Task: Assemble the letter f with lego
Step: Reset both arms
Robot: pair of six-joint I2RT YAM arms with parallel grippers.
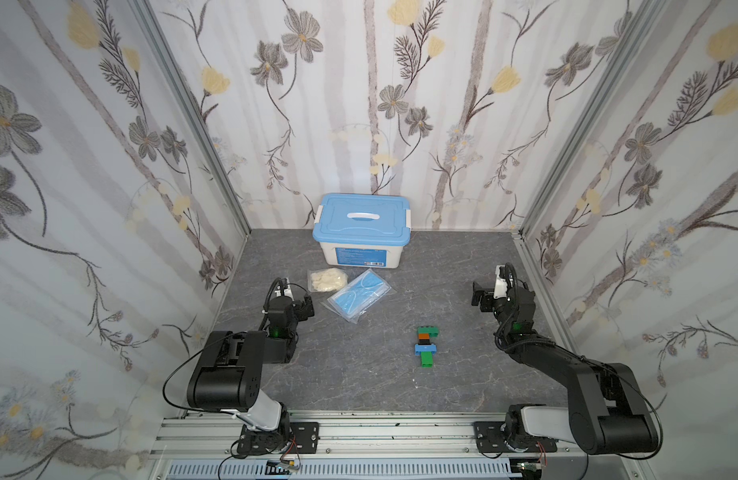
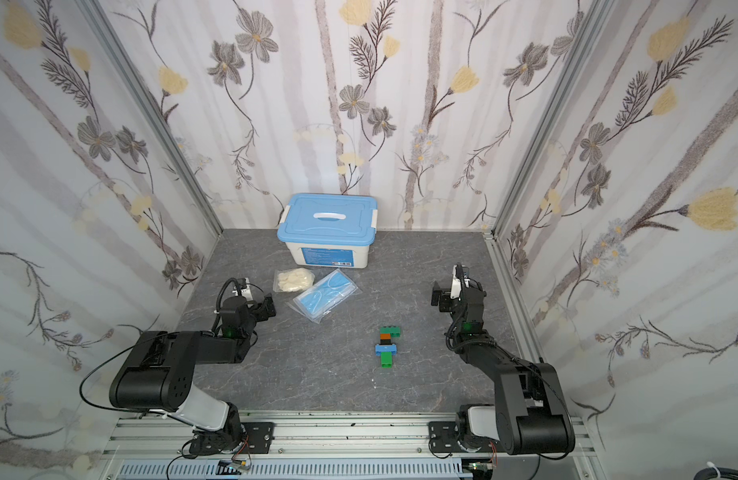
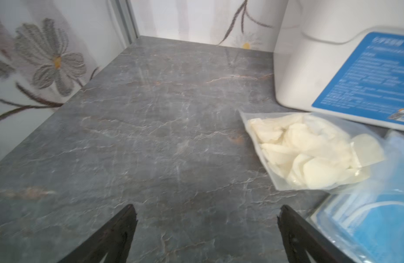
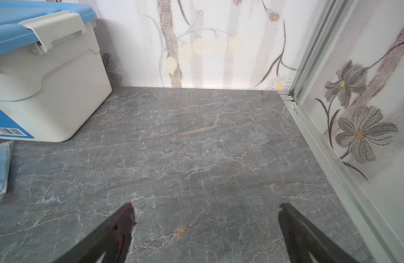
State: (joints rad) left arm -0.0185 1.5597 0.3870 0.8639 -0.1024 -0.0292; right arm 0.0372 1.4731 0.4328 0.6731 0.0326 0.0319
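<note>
Table (image 1: 350, 386): a grey marbled top is shown, closed in by flowered walls (image 1: 109, 166) on three sides.
Letter f (image 1: 426, 347) (image 2: 387, 347): the figure is laid flat on the table, right of centre, between the two arms and nearer the right one; it is touched by neither gripper.
Lego (image 2: 386, 358): five bricks are seen pressed together into that one figure. A green brick (image 1: 431, 331) lies at the far end with an orange brick (image 1: 423, 332) against it. A black brick (image 1: 424, 342) comes next, then a blue brick (image 1: 425, 349) set crosswise, and a second green brick (image 1: 427, 360) at the near end.
Box (image 1: 361, 222): a white box with a blue lid, closed, is placed at the back wall, well apart from the letter f.
Bag (image 1: 327, 279): a clear bag of pale cream pieces is laid just in front of the box.
Mask pack (image 1: 359, 297): a clear pack of blue masks is laid tilted beside the bag, their edges meeting.
Left gripper (image 3: 206, 214): it is held over the table just beside the bag and the mask pack; its fingers (image 3: 119, 232) are spread wide apart, and nothing is seen between them.
Right gripper (image 4: 206, 211): it is held over bare table near the right wall, well apart from the letter f; its fingers (image 4: 301, 232) are likewise spread wide, with nothing between them.
</note>
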